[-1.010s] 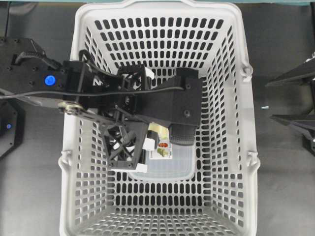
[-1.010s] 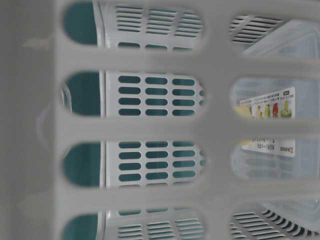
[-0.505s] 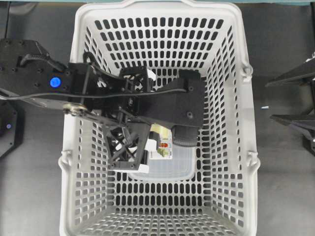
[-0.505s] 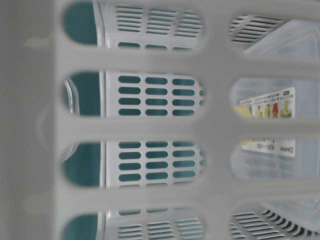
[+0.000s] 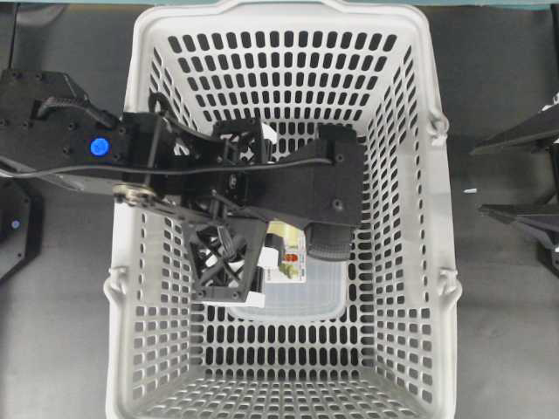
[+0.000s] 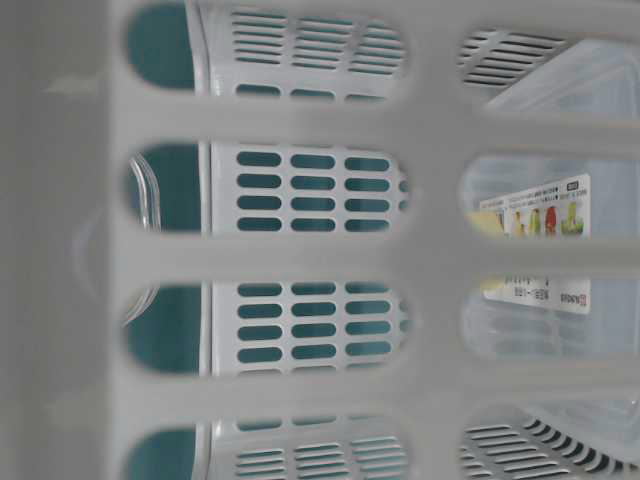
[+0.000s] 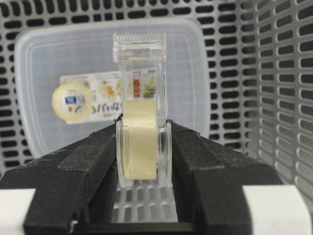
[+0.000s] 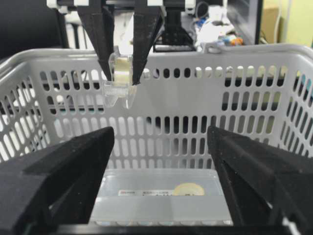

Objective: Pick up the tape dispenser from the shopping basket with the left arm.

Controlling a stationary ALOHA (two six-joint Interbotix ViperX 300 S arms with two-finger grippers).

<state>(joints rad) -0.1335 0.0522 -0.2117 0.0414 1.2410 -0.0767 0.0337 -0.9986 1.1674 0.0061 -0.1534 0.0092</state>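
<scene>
Clamping one tape dispenser (image 7: 141, 98), the left gripper (image 7: 142, 147) hangs over one lidded box (image 7: 44, 73) in one shopping basket (image 7: 274, 98). The right gripper (image 8: 161, 142) gapes, empty.

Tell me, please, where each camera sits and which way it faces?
Overhead: above, facing down into the basket; the left arm shows.
Table-level: against the basket wall, looking through its slots at the box; no robot shows.
Left wrist: faces down past the left gripper, shut on the dispenser.
Right wrist: looks across the basket's inside through the open right gripper.
Both wrist views share the dispenser and the box.
</scene>
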